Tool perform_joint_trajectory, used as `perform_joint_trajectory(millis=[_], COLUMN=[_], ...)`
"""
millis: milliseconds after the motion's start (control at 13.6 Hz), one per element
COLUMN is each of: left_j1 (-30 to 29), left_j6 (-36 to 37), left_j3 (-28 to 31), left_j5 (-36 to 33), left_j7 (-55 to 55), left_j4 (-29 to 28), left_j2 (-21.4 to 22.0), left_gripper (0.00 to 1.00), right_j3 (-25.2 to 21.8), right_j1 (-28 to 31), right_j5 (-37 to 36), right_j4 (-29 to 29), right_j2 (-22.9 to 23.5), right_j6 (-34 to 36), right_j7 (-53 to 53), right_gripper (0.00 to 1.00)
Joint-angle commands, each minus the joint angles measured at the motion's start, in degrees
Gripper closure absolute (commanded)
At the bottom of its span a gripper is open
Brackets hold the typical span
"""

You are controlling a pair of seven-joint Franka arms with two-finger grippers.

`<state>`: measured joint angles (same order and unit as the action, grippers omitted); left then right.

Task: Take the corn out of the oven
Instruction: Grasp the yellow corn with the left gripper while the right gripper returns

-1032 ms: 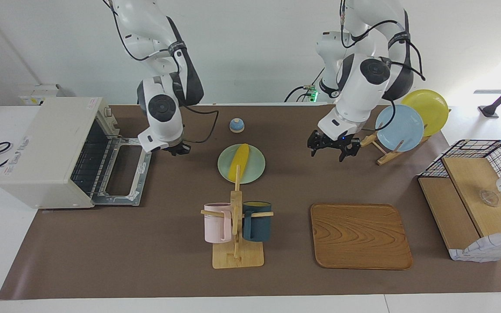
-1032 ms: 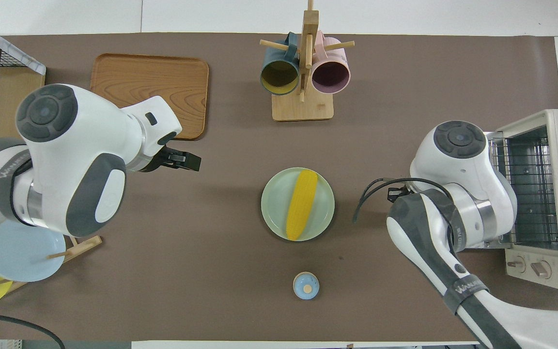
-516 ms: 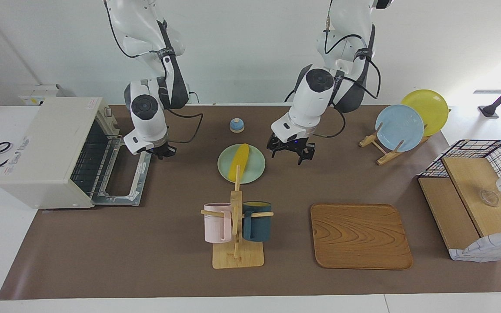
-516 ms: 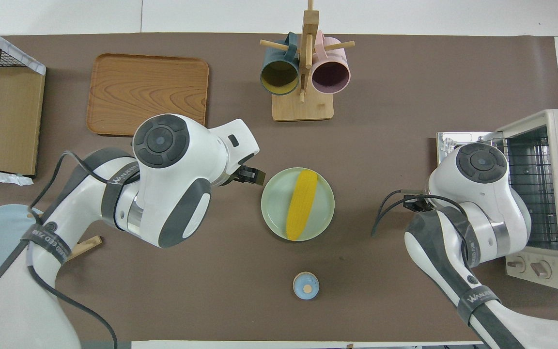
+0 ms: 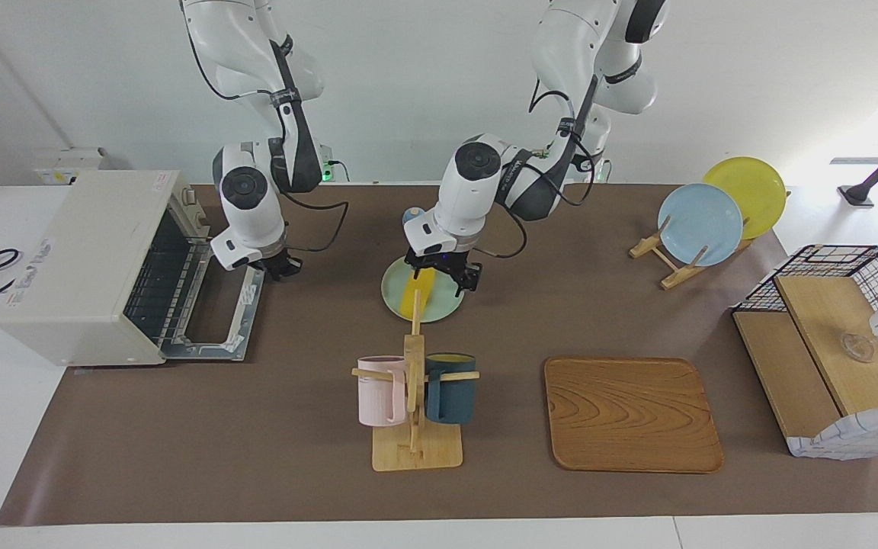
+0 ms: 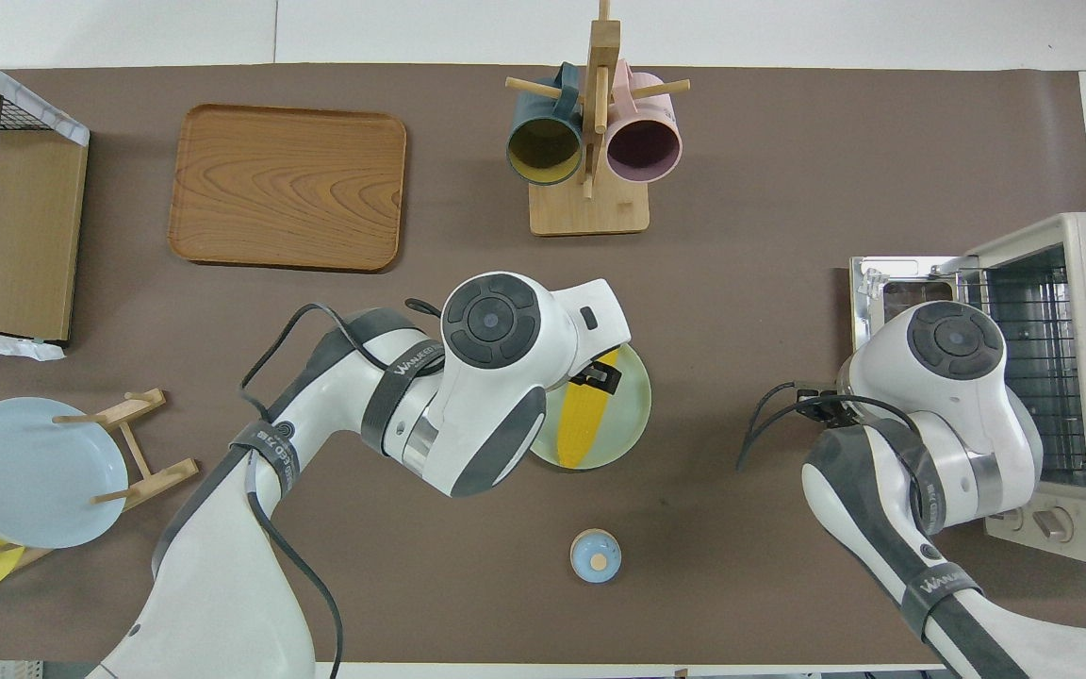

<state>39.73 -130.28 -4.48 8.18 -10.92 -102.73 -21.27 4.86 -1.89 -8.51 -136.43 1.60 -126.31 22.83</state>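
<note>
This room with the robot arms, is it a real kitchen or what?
Probably a robot lab set up as a pretend kitchen. A toaster oven with its door open, mugs on a wooden mug stand and plates on a rack sit on one brown table, against bare white walls.

Brown-covered table carries oven; green plate; mug rack; wooden tray; plate stand; basket shelf.

Probably a robotics lab: two arms, staged kitchenware table.
</note>
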Motion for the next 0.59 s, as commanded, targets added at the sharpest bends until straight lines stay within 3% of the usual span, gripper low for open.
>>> perform_joint_trajectory(millis=[0, 516], left_j1=[2.4, 4.8], left_j6=[-2.6, -7.4], left_j3=[0.9, 1.0], left_j5=[0.7, 1.0], left_j7=[0.0, -2.1], left_j4=[0.8, -2.5], left_j2=[-2.4, -3.6], left_gripper=[0.00, 0.00], right_j3=[0.4, 0.5], right_j1=[0.9, 3.8], right_j5=[-0.9, -7.0], right_j4=[-1.8, -1.7], right_j2=[-1.9, -2.3], right_j6=[-0.7, 1.8], right_j7=[-1.1, -0.9], right_gripper=[1.00, 1.00])
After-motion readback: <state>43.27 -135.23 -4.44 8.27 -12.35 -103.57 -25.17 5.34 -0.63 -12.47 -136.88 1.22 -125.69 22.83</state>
